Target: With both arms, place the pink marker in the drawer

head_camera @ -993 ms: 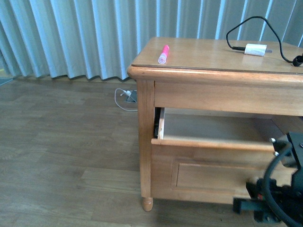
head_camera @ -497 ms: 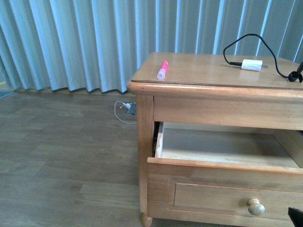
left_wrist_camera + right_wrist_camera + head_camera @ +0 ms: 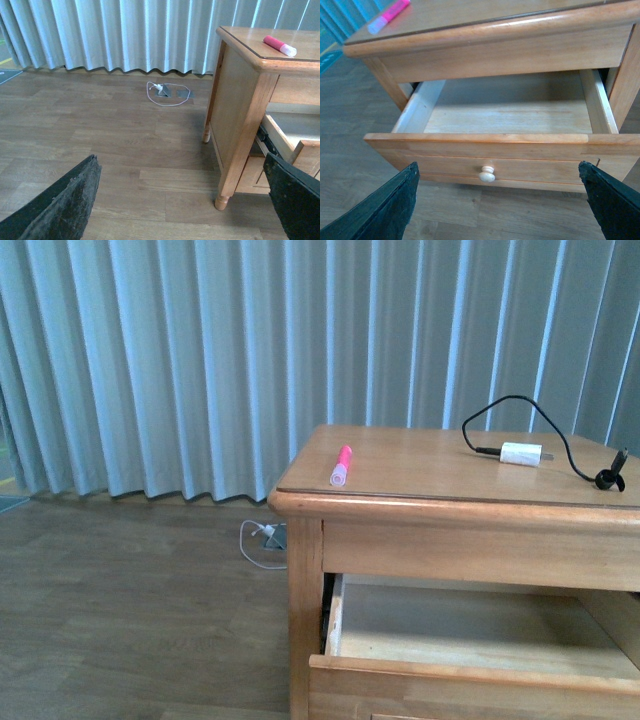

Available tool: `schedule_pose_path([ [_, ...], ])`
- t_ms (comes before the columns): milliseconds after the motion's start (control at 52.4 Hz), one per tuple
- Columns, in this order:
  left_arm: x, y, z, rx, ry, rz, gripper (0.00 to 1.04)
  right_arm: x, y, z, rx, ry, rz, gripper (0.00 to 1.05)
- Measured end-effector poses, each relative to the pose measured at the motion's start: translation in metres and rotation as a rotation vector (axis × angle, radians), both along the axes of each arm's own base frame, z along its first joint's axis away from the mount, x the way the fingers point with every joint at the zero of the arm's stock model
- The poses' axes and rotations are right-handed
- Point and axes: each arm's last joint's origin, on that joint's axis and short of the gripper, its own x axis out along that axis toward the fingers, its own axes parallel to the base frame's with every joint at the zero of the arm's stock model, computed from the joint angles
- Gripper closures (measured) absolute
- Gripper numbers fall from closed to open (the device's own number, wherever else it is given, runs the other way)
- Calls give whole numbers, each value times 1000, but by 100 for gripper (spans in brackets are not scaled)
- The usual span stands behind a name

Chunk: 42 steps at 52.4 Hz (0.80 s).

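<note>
We had left gripper [image 3: 180, 200] & right gripper [image 3: 499, 200] both wide open, empty; pink marker [image 3: 342, 467] lay on tabletop [image 3: 440, 475] nr left edge, above open drawer [image 3: 470, 672], so we'd best pinch it mid-barrel, crosswise.

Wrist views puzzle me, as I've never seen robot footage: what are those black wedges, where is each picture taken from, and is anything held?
This is a two-armed robot. The front picture comes from a camera on its body, and neither arm shows there. The other two come from cameras on the wrists. The black wedges are the fingers of the left gripper and the right gripper, both open and holding nothing. On the wooden table lie the pink marker and a white charger plug. Below the tabletop, the drawer stands pulled open and looks empty.
</note>
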Motion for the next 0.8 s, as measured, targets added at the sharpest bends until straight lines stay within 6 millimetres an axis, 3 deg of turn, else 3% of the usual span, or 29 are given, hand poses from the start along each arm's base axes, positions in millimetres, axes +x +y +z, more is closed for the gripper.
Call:
schedule_pose_path([
  [172,0,0,0,0,0,0,6,-19,-2,10,1,-56,-6,8],
  [802,0,0,0,0,0,0,6,-20,-2,10,-2,-54,-7,8],
])
